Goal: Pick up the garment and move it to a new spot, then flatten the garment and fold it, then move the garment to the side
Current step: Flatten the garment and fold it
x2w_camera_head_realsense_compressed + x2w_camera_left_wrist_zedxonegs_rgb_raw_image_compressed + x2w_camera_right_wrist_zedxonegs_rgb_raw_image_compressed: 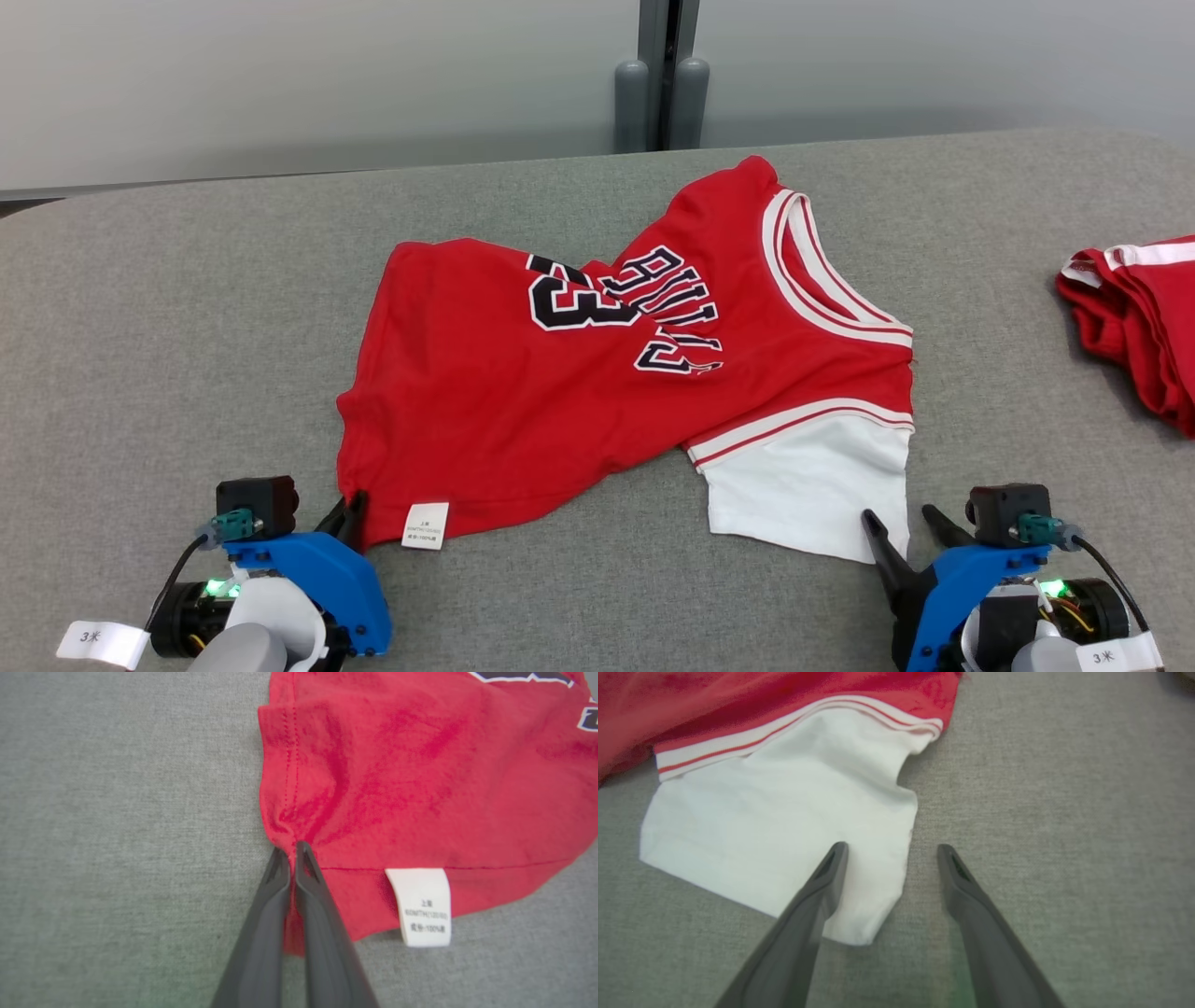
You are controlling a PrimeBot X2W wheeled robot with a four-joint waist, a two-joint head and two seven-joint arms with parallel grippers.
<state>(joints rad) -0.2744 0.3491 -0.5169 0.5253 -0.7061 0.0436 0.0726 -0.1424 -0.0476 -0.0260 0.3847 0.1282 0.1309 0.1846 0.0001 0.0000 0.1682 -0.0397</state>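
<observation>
- Red short-sleeved jersey [579, 392] with black-and-white lettering: lying rumpled mid-table on grey felt-like table top [187, 327], partly folded over itself, lettering sideways in head view.
- White sleeve panel [803, 485] at near right corner of jersey, flat on table, just below red-and-white striped trim.
- Left gripper [292, 851]: closed, pinching near left hem corner of jersey. Red cloth bunched into creases at the fingertips, thin strip of cloth visible between the two dark fingers.
- Small white care label [424, 907]: just beside that pinch, hanging from hem seam, lower end over bare table.
- Right gripper [892, 848]: spread wide, nothing held. One finger over near corner of white sleeve panel, other finger over bare table just beside sleeve edge. Contact with cloth: cannot tell.
- Second red garment with white trim [1139, 317]: folded in a heap at right edge of head view, well apart from jersey.
</observation>
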